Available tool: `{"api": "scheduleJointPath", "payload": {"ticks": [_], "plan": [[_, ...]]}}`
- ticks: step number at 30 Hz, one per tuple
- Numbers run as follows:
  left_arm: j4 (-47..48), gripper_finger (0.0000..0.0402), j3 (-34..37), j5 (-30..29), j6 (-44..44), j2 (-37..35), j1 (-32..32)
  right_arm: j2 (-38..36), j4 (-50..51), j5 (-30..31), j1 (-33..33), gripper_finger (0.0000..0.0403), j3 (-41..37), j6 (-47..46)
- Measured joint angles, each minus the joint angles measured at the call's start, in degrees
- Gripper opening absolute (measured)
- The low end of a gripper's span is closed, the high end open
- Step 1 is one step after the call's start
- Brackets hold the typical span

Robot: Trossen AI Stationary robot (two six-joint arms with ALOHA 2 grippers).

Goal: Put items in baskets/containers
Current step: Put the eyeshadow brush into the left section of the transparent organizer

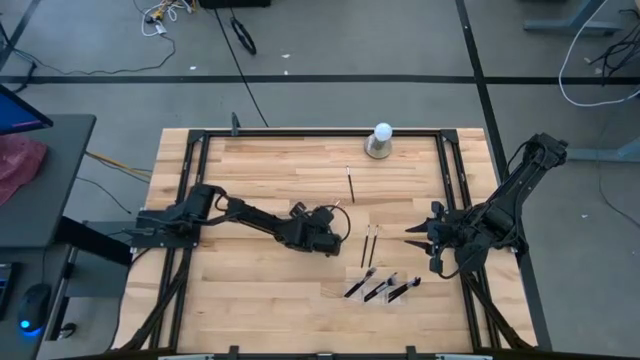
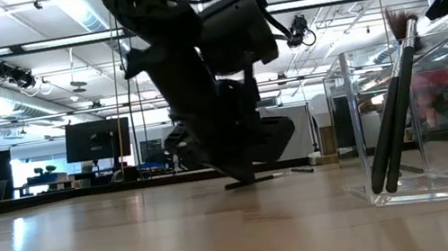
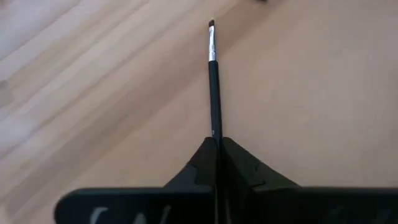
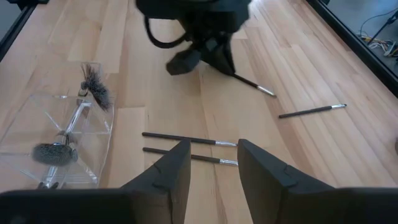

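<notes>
My left gripper is down at the table's middle, shut on a slim dark brush with a silvery ferrule and a small tip. Two more brushes lie side by side on the wood between the arms. A single brush lies farther back. The clear tray stands near the front edge and holds several brushes that lean on its walls. My right gripper hangs open above the table's right side, with nothing between its fingers. My left gripper pinches the brush's dark handle between its two fingertips, on the half away from the bristles. The fingers slant down from the table's left and lie roughly along the brush. The brush reaches forward past them, low over the wood; whether its tip touches the wood I cannot tell.
A white ball on a grey round base stands at the far edge. A black frame rail runs around the tabletop. Bare wood lies at the near left.
</notes>
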State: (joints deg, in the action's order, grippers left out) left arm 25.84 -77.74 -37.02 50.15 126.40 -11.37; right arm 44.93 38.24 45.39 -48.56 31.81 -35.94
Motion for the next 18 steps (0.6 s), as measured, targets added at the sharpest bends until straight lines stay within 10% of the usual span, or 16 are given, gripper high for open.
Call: {"api": "scheduleJointPath", "payload": {"ticks": [18], "plan": [[5.64,0.0051,0.33,3.85,-4.33,-3.90,-4.93,-0.01,-0.13,0.00,0.00,0.0134,0.00,0.45]]}}
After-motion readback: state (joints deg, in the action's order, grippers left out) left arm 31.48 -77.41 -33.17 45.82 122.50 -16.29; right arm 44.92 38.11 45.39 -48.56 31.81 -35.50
